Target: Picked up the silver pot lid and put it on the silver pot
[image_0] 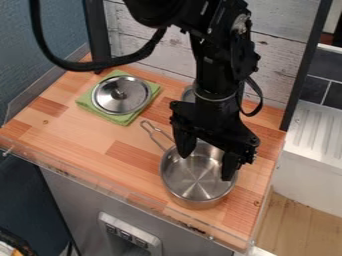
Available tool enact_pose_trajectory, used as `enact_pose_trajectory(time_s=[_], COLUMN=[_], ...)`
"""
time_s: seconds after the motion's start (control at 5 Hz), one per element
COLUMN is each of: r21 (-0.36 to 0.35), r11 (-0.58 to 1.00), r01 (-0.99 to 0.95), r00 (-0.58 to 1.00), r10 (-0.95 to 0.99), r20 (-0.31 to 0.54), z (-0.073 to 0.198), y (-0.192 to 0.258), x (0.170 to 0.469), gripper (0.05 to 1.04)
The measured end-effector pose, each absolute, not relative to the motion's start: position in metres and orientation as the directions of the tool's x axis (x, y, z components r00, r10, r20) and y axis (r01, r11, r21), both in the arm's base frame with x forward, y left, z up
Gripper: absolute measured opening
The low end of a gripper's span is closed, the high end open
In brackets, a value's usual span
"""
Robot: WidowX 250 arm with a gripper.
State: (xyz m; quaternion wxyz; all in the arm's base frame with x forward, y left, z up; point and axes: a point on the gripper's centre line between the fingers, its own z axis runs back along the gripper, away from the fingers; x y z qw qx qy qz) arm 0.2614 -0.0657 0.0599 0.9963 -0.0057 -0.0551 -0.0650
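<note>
a black robot arm (220,75) extends from the top of the view above a wooden tabletop (120,147), its gripper (206,167) hanging fingers-down over the mouth of an uncovered silver pot (197,187). the gripper is open, its two fingers spread well apart with nothing between them; whether their tips dip below the pot's rim cannot be told from this angle. the pot stands upright near the front edge of the tabletop, its long looped handle (157,135) pointing back and toward the left of the view. the silver pot lid (133,100) lies apart from the pot, knob up, on a folded green cloth (89,102) at the back left. a second silver object (188,94), mostly hidden by the arm, sits behind the pot. a black cable (50,57) loops from the arm past the upper left. pale weathered boards (280,55) rise behind the tabletop, and a white ribbed drainboard (317,127) appears at right, above a wooden floor (290,215).
</note>
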Motion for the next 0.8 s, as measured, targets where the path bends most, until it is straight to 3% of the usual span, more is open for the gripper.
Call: enact_pose_trajectory(time_s=[0.2, 0.4, 0.8], r21=[-0.004, -0.014, 0.045], r11=[0.991, 1.0, 0.991], r01=[0.13, 0.02, -0.125], r00=[0.988, 0.996, 0.987], r10=[-0.13, -0.018, 0.119], r20=[0.084, 0.088, 0.107], z=[0.053, 0.052, 0.06], y=[-0.065, -0.019, 0.073], x=[0.26, 0.272, 0.302], gripper=[1.001, 1.001, 1.001])
